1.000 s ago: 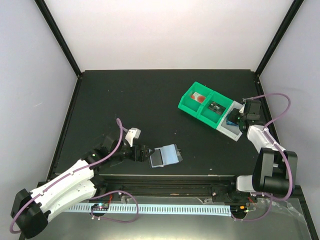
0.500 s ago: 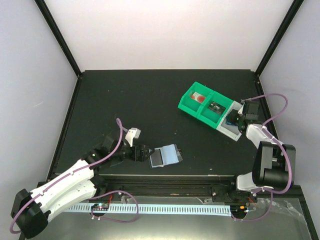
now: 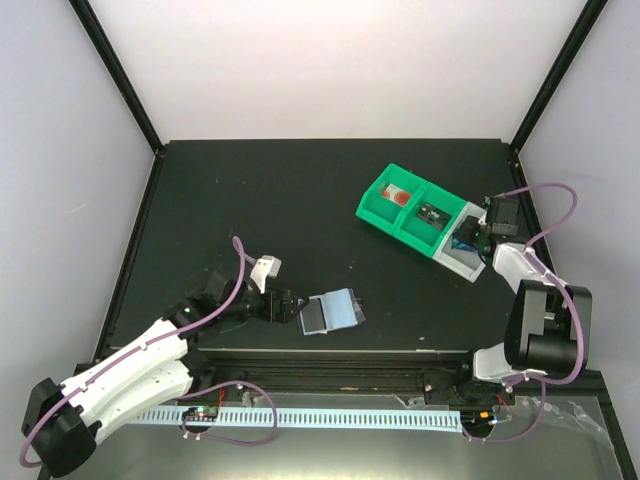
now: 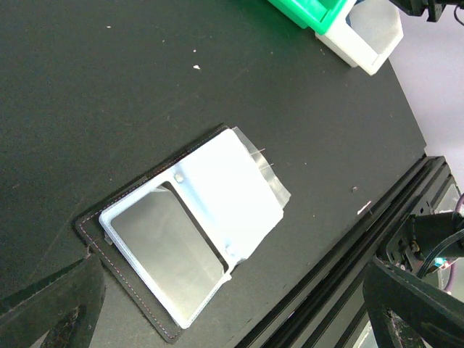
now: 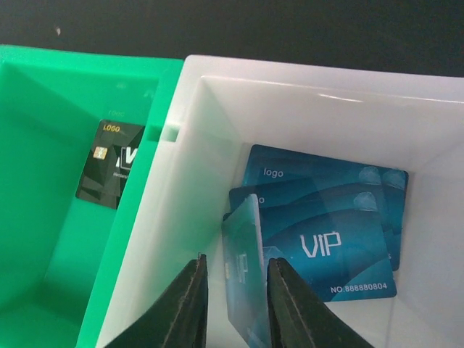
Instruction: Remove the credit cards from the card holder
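The card holder [image 3: 332, 312] lies unfolded near the table's front edge, and its two pale sleeves [image 4: 196, 232] look empty. My left gripper [image 3: 285, 305] is open just left of it, its fingers [image 4: 58, 304] wide apart and touching nothing. Several blue credit cards [image 5: 326, 225] lie flat in the white end compartment [image 5: 181, 181] of the tray. One more blue card [image 5: 243, 275] stands on edge there. My right gripper [image 5: 235, 264] straddles that card with its jaws parted: there is a gap on the left side, while the right finger is close against the card.
The green-and-white compartment tray [image 3: 385, 212] sits at the right, close to the table's right edge. A dark green card [image 5: 109, 163] lies in its middle bin and a red-and-white item [image 3: 400, 195] in the far bin.
My right gripper's jaws have parted, loosening their grip on the upright blue card inside the white compartment. The left arm and the card holder have not moved.
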Robot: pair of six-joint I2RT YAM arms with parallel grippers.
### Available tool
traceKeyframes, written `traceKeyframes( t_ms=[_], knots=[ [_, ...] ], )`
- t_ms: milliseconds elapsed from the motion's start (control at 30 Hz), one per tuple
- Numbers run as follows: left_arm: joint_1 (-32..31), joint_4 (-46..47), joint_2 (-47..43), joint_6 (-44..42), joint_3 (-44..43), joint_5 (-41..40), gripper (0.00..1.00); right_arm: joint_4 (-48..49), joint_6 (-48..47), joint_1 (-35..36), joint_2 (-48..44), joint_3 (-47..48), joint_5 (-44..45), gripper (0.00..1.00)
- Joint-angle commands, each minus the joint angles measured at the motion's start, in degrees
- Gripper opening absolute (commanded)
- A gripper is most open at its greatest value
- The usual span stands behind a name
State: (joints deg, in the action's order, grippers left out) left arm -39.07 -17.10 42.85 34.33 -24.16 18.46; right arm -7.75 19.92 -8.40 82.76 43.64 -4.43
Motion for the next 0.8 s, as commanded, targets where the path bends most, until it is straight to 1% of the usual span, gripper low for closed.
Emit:
traceKeyframes(
  t_ms=[0,100,167,367,533,600,767],
  knots=[
    [0.3,0.2,-0.6,0.2,-0.2,0.9,0.99,-3.0,1.1,-0.2,0.3,2.8,3.5,0.28],
    [0.3,0.1,-0.6,0.4,-0.2,0.7,0.99,-5.1,2.4,-0.3,0.3,4.2,4.2,0.34],
    [0.4,-0.1,-0.6,1.0,-0.2,0.1,0.99,-7.4,3.5,-0.2,0.5,5.9,4.6,0.37],
    [0.8,-0.7,-1.4,4.2,0.5,-2.9,0.99,-12.6,5.9,-0.2,-0.3,9.4,4.8,0.4],
    [1.4,-1.8,-1.2,6.4,0.7,-4.7,0.99,-14.7,6.2,0.6,-3.1,10.5,1.7,0.4],
    [1.5,-1.1,-1.0,6.8,1.1,-4.0,0.99,-15.3,6.0,1.2,-4.6,10.7,-0.2,0.4],
    [1.5,3.6,0.4,6.7,2.0,2.2,0.99,-16.5,5.7,4.0,-8.3,10.4,-5.1,0.4]
  ],
)
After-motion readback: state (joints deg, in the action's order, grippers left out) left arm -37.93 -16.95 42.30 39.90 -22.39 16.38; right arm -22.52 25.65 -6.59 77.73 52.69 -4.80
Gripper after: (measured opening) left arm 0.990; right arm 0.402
